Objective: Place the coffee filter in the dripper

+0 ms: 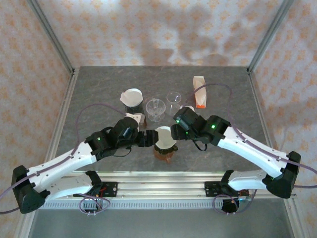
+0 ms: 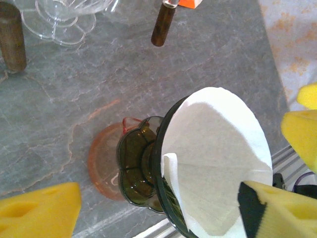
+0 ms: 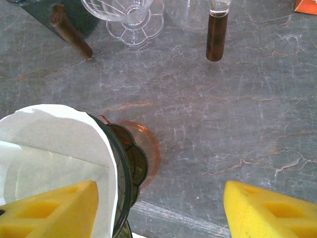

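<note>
White cone-shaped paper coffee filter (image 2: 213,148): thin, matt, with a folded seam; looked slightly fibrous.
Dark smoked translucent dripper (image 2: 136,163): fluted, smooth and glossy; glass or plastic could not be told.
Amber translucent round base (image 2: 101,166): smooth, shiny.
Grey stone-patterned desk (image 2: 99,84): was veined like marble, smooth, with a dull sheen.
Clear ribbed stemmed vessel (image 3: 131,20): looked like glass, bright and glossy.
Brown rod-shaped handle (image 3: 216,37): appeared wooden, satin finish.
Pads (image 2: 39,210) of the left end effector (image 2: 166,210) and pads (image 3: 270,210) of the right end effector (image 3: 158,210): were yellow foam, matt, soft-looking, moulded with shallow hollows.
</note>
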Tool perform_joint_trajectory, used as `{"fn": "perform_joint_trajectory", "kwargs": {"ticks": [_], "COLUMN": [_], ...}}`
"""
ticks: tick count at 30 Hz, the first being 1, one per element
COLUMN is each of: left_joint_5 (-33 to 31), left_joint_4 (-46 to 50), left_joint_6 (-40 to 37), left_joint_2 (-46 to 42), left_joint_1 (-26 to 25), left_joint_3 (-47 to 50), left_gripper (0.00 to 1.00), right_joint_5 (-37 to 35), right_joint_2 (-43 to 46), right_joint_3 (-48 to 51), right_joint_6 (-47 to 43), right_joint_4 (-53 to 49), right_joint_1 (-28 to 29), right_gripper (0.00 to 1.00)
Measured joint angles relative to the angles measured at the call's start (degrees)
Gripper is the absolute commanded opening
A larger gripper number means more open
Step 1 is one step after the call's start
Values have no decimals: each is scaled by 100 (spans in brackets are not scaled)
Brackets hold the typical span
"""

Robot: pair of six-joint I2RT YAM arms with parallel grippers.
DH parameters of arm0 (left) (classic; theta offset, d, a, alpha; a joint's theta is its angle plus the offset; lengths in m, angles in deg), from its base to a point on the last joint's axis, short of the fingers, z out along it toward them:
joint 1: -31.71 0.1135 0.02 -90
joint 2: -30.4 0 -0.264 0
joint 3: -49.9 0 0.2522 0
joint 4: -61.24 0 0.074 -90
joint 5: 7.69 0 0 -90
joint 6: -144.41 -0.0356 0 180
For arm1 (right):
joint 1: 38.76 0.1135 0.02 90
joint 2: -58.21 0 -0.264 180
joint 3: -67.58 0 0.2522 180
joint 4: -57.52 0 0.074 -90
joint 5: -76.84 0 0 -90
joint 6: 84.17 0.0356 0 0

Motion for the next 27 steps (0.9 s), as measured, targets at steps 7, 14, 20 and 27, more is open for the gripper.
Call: {"fn": "perform_joint_trajectory", "kwargs": {"ticks": [7, 14, 20, 27], "left_joint_5": [-164, -730, -1373, -1727], "left_joint_4": [-11, -4, 35, 120], "left_joint_6": [15, 7, 238, 693], "left_joint_2": [-348, -1309, -2500, -3001], "left_joint_1": [0, 0, 0, 0], "left_joint_3": [0, 155, 1130, 1969], "left_gripper": [100, 100, 100, 100], "right_joint_5": [-120, -369, -684, -501], "right_joint_2": [120, 1126, 1982, 2297], "right_joint_3": [9, 723, 1696, 2776], "right_joint_6": [0, 136, 328, 431], "right_joint_4": [-57, 85, 275, 859], "right_joint_1": [-11, -22, -22, -26], "right_gripper": [68, 68, 69, 70]}}
